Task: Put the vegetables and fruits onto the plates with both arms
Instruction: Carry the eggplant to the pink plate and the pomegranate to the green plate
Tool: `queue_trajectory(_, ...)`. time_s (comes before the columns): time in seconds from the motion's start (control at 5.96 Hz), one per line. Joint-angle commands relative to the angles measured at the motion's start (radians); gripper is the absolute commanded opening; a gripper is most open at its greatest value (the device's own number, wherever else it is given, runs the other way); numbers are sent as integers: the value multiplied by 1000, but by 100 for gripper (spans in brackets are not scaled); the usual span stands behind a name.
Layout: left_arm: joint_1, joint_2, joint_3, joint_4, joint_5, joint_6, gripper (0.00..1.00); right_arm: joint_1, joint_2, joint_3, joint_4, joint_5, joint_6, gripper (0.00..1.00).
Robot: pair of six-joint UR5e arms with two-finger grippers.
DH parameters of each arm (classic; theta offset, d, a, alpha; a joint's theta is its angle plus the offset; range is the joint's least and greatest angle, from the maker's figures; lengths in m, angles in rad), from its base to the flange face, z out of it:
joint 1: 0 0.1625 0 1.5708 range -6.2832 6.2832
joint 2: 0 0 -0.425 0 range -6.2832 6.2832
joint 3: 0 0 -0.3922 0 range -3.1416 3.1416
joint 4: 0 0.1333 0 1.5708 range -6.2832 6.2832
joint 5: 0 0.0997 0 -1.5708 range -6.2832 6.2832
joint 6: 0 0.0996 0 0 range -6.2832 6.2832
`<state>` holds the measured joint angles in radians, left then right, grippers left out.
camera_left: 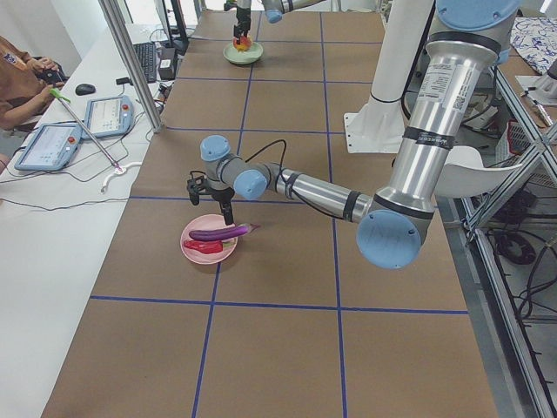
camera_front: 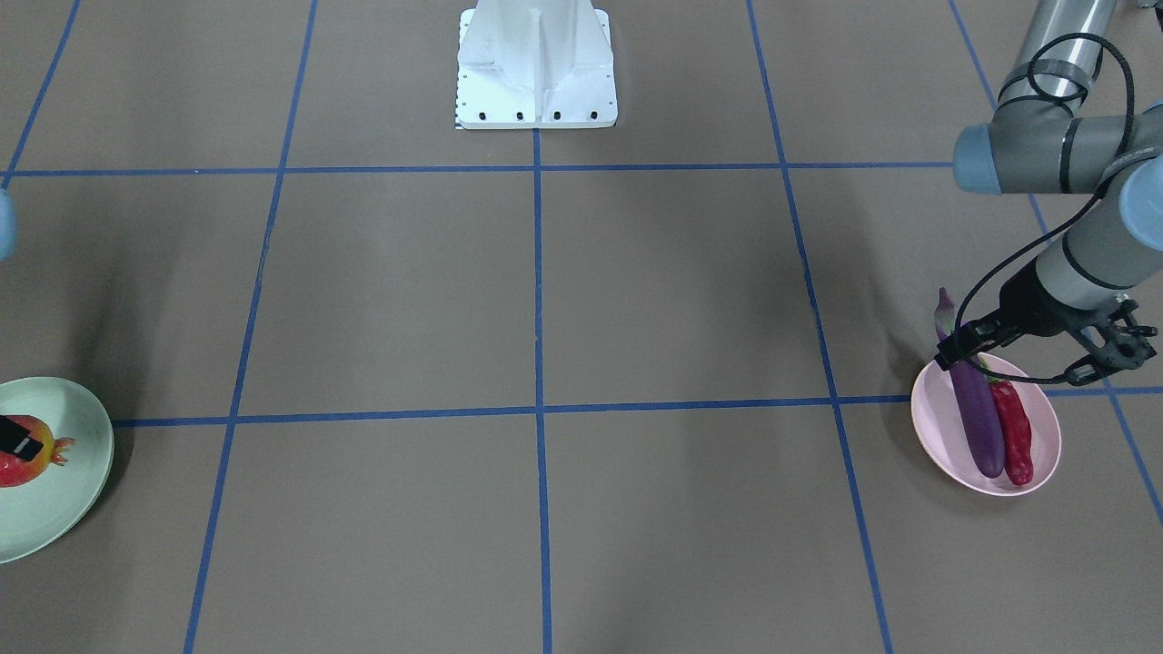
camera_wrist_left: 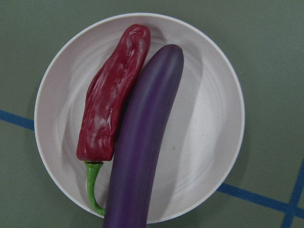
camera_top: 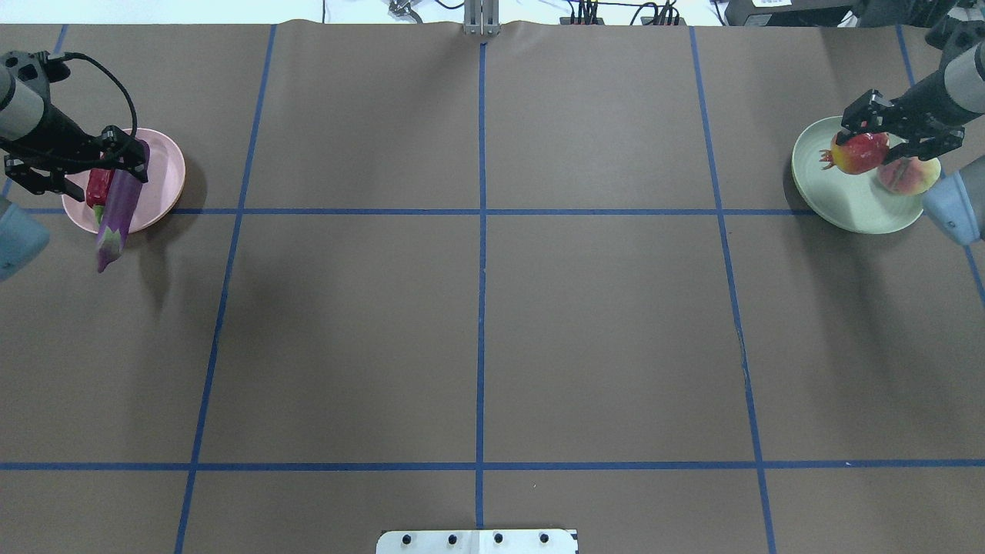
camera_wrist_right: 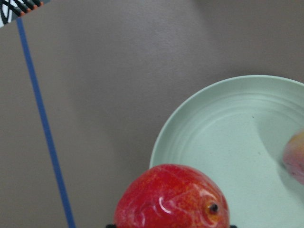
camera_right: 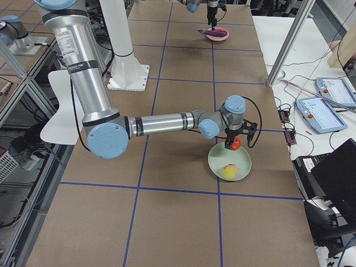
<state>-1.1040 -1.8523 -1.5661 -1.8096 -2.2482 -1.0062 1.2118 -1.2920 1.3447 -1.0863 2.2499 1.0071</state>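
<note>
We're looking at a desk point(camera_top: 600, 323) covered in brown matte paper, and blue tape lines point(camera_top: 481, 308) are splitting it into big squares. A pink plate point(camera_top: 163, 177) is sitting flat on it at the robot's far left. A mint green plate point(camera_top: 839, 204) is sitting at the far right, well apart from it. Both are overlapping the same cross line of tape. The robot's white base point(camera_front: 536, 68) is standing at the middle of the near edge, on the centre line. Soft shadows are falling on the paper beside each plate.
</note>
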Motion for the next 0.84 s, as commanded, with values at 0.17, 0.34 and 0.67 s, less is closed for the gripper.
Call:
queue_trajectory(0.17,-10,-21,-98,131,-14,0,100,-6,-12,-59,9,-4,-76,100)
queue_trajectory(0.34,-11,-25,-101,131,-14,-8,100,-3,-13,-47,12,5,-88,100)
queue_trajectory(0.67,-14,-12,-124,131,-54,-11,100,6,-9,33,8,57,-117,100)
